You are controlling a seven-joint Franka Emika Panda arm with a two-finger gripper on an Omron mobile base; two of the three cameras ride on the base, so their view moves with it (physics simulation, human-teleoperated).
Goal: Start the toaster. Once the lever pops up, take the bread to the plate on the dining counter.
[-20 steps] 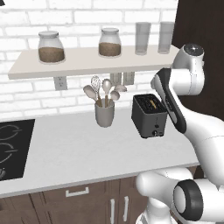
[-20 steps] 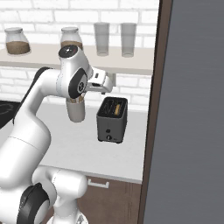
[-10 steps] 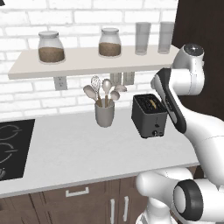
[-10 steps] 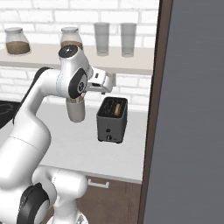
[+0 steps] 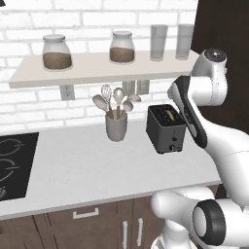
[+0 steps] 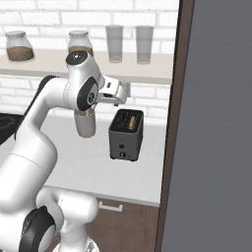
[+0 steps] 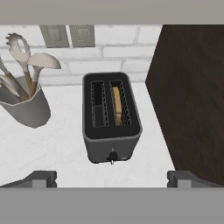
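The toaster stands on the worktop, near the brick wall and just beside the dark cabinet. In the hand view it lies straight ahead of my gripper, toward 12 o'clock and below me, almost centred between my two finger tips. Its long axis runs from 6 to 12 o'clock in this view, and the narrow face with the small lever is turned to me, at the 6 o'clock end of the body. The bread sits in the slot on the 3 o'clock side, low in it; the other slot looks empty.

My fingers are spread wide, one tip at each lower corner of the hand view, and they hold nothing. I am above the toaster and well apart from it, not touching.

I judge the toaster is already started, because the lever and the bread are slowly rising. The coming move is to stay still until the lever pops up, then go for the bread, with little side shift needed. The utensil cup stands at 10 o'clock, apart from the toaster, so it should not hinder
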